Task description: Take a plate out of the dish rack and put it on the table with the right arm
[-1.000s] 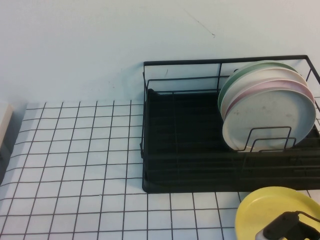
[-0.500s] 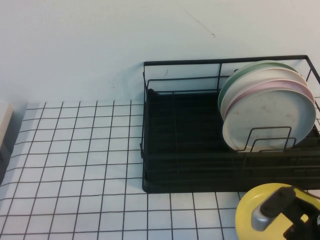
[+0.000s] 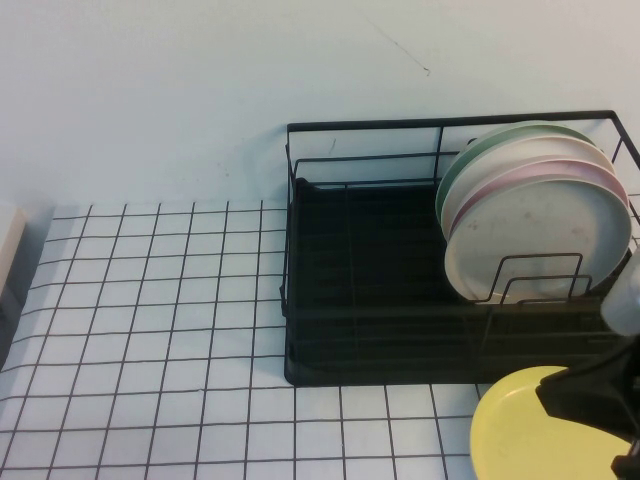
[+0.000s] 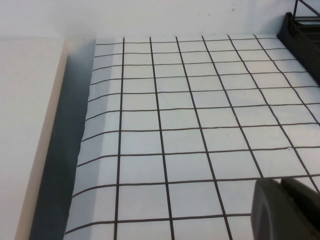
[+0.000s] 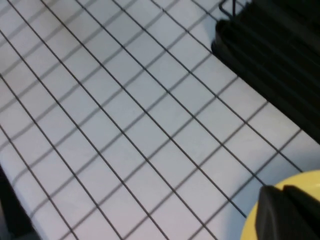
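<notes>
Yellow plate (image 3: 510,430) at lower right of high view, on or just over gridded worktop (image 3: 150,330), in front of dish rack (image 3: 380,300). Right hand (image 3: 590,400) at plate's right edge, clenched; whether gripping the rim, cannot tell. Green, off-white, pink and pale blue plates (image 3: 540,235) upright in rack's right end. Left hand (image 4: 287,207) only a dark corner at lower right of left wrist view, over worktop; open or clenched, cannot tell.

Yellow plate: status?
Right gripper shut, over yellow plate at table's near right. Plate out of rack. Left gripper parked. Nothing in the way.
</notes>
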Robot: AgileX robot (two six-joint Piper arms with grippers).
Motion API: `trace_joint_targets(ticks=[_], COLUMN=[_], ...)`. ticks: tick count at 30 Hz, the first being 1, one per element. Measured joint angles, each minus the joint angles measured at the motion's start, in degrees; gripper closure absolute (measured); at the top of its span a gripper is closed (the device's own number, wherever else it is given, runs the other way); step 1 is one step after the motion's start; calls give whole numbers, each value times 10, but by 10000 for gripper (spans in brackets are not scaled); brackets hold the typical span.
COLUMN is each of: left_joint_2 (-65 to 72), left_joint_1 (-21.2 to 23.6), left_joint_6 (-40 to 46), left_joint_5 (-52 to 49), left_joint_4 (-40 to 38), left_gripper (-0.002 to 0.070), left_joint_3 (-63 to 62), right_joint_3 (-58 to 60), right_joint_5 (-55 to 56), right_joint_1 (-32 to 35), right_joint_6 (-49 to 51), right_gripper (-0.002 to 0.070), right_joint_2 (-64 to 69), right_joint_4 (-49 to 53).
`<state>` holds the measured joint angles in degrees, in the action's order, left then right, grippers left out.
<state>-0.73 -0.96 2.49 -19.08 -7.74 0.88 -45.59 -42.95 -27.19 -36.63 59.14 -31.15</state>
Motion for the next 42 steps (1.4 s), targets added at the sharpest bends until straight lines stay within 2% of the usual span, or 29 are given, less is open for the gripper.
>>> trace_joint_targets(ticks=[2,7,11,17,25,28,33,37,42], left_joint_2=[0,0,0,0,0,0,0,0,0], left_joint_1=[0,0,0,0,0,0,0,0,0], left_joint_6=[0,0,0,0,0,0,-1,-1,-1], left_joint_5=[0,0,0,0,0,0,0,0,0], left_joint_4=[0,0,0,0,0,0,0,0,0], left_gripper=[678,678,678,678,678,678,678,678,678], left_joint_3=[0,0,0,0,0,0,0,0,0], right_joint_3=[0,0,-1,-26,-32,-32,-30,9,103], right_joint_5=[0,-3,11,16,24,45,64,69,103], right_joint_1=[0,0,0,0,0,0,13,69,154], right_joint_6=[-10,-124,-177,-219,-221,-170,37,163,204], right_gripper=[675,676,677,677,677,677,677,677,677], right_joint_2=[-12,-21,-21,-29,-69,-118,-211,-303,-408], right_joint_4=[-23,-36,-35,-17,5,54,226,343,397])
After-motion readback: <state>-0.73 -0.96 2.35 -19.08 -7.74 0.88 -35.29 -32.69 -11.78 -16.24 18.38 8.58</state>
